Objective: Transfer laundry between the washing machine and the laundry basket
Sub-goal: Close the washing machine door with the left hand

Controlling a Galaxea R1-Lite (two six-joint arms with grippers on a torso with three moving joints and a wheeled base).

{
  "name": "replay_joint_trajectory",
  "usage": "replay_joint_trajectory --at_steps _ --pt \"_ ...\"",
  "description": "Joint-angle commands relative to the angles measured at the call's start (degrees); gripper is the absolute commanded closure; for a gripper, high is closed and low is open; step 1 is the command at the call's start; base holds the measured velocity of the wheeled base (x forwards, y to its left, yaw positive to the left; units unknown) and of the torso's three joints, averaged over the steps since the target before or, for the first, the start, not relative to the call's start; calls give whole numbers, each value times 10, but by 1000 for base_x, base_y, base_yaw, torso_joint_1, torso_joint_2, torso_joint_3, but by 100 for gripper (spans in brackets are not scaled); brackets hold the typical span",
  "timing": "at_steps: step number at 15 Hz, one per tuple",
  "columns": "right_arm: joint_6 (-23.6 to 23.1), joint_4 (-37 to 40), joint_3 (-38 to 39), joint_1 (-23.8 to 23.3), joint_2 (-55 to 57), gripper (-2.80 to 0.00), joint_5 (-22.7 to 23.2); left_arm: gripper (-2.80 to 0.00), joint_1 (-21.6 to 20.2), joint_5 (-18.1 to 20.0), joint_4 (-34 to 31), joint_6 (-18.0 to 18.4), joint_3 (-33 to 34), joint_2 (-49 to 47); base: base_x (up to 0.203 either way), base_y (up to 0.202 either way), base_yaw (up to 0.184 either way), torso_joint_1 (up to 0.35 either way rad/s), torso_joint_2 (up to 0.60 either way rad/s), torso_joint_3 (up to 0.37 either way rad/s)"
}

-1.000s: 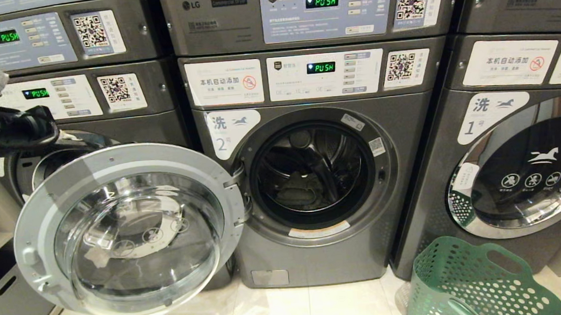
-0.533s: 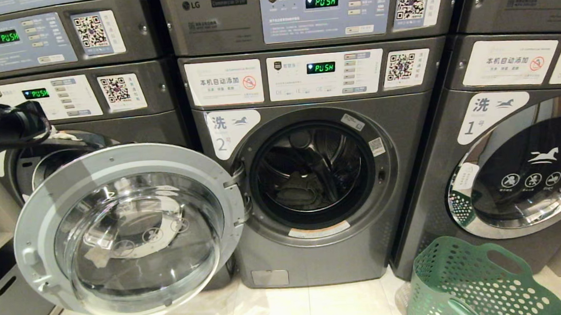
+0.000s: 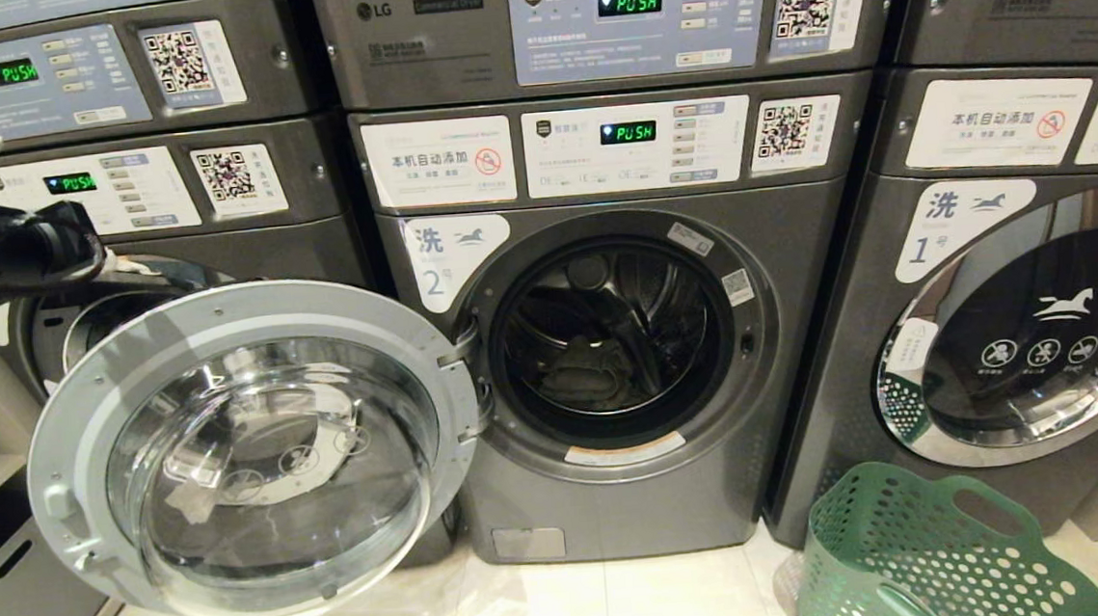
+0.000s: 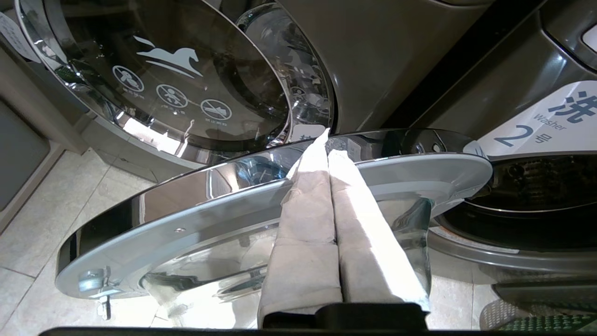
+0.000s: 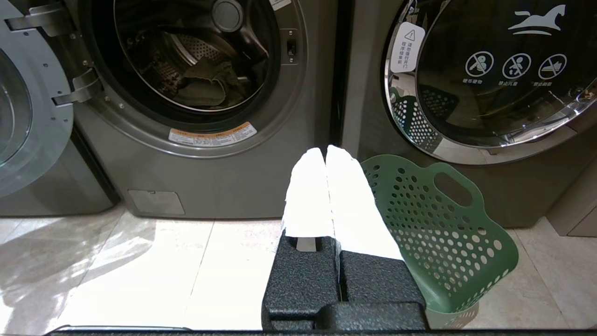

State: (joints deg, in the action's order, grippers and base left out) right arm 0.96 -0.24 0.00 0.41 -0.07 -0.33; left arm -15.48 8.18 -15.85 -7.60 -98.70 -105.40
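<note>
Your washing machine (image 3: 609,342), the one labelled 2, sits at the centre of the head view with its door (image 3: 250,454) swung wide into the lower left of the frame. The laundry (image 3: 581,375) lies low inside the drum, a small crumpled heap. The laundry basket (image 3: 924,552) stands on the floor at the lower right, and nothing shows inside it.

Your left gripper (image 4: 329,154) hangs at the far left edge of the head view, above the open door, jaws pressed together on nothing. In the left wrist view its tips sit right over the door's rim. Your right gripper (image 5: 325,154) is also closed and empty, low by the floor just beside the basket.

Watch the door first: if you bring the left arm down or across toward the drum, it could strike the rim and swing the door into your path. You also need to open the jaws before reaching in, or you will only shove the garment deeper. A careless right arm could tip the basket.
</note>
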Motion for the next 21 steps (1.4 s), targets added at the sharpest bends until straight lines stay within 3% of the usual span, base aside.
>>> replay_joint_trajectory --at_steps 1,17,21 --pt "0 0 0 0 1 0 0 0 -1 1 -1 -1 2 7 0 0 0 0 0 0" --pt "0 0 0 0 0 0 0 0 -17 4 30 0 44 -2 0 0 0 0 0 0" --pt "0 0 0 0 0 0 0 0 -38 15 87 6 27 -48 0 0 0 0 0 0"
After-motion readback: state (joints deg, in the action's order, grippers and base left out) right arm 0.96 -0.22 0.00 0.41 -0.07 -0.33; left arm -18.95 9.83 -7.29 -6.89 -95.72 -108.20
